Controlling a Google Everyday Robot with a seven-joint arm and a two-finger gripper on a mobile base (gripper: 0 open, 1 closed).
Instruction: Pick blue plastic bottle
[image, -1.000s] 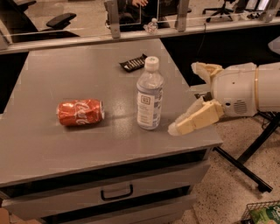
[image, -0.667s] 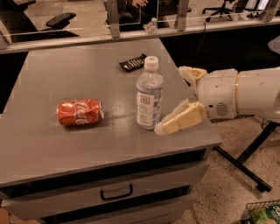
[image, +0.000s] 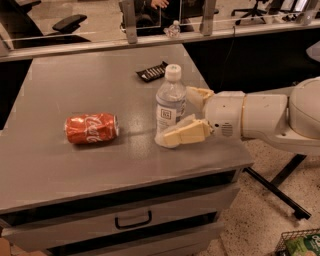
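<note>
The blue plastic bottle (image: 170, 97) stands upright on the grey table (image: 75, 170), right of centre, with a white cap and a pale label. My gripper (image: 176, 116) reaches in from the right and is open. One cream finger (image: 182, 134) lies in front of the bottle's base and the other finger (image: 196, 95) sits behind it, so the bottle stands between them. I cannot tell whether either finger touches it.
A crushed red Coca-Cola can (image: 91, 128) lies on its side to the bottle's left. A flat black object (image: 152, 72) lies behind the bottle. A tiny clear bottle (image: 173, 29) stands on the far ledge. A drawer (image: 132, 220) is below the tabletop, and a wire basket (image: 300, 245) is on the floor at right.
My gripper has moved left from beside the bottle until its fingers straddle it. The bottle and the can have not moved.
</note>
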